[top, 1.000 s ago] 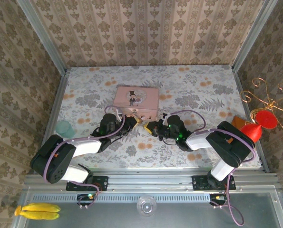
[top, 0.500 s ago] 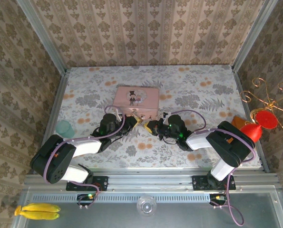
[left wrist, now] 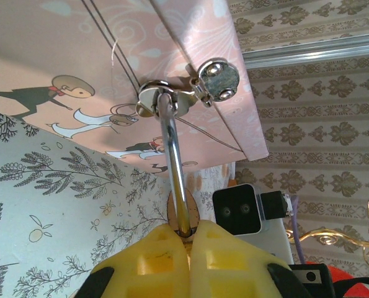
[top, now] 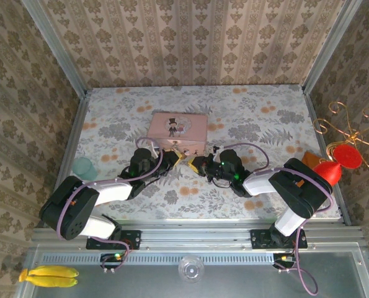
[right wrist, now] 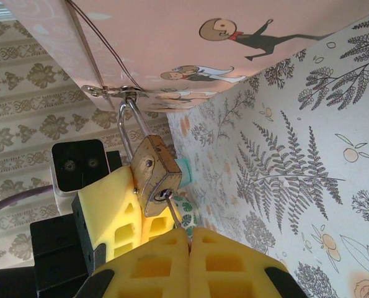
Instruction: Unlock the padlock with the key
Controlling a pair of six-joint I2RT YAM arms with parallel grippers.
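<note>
Pinching the key (right wrist: 171,215), seated in the padlock (right wrist: 155,175) keyhole, right tool (right wrist: 187,236) is pressed together; left tool (left wrist: 187,231) clamps the padlock hanging off pink tin (left wrist: 79,56).

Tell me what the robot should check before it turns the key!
1. Key is in the padlock keyhole: ok, its shaft enters the bottom of the brass body.
2. Right gripper is shut on the key: ok.
3. Left gripper is shut on the padlock to steady it: ok.
4. Key is pushed all the way in: cannot tell.
5. Shackle is popped open: not ok, it looks closed and loops through the hasp of the pink tin.
</note>
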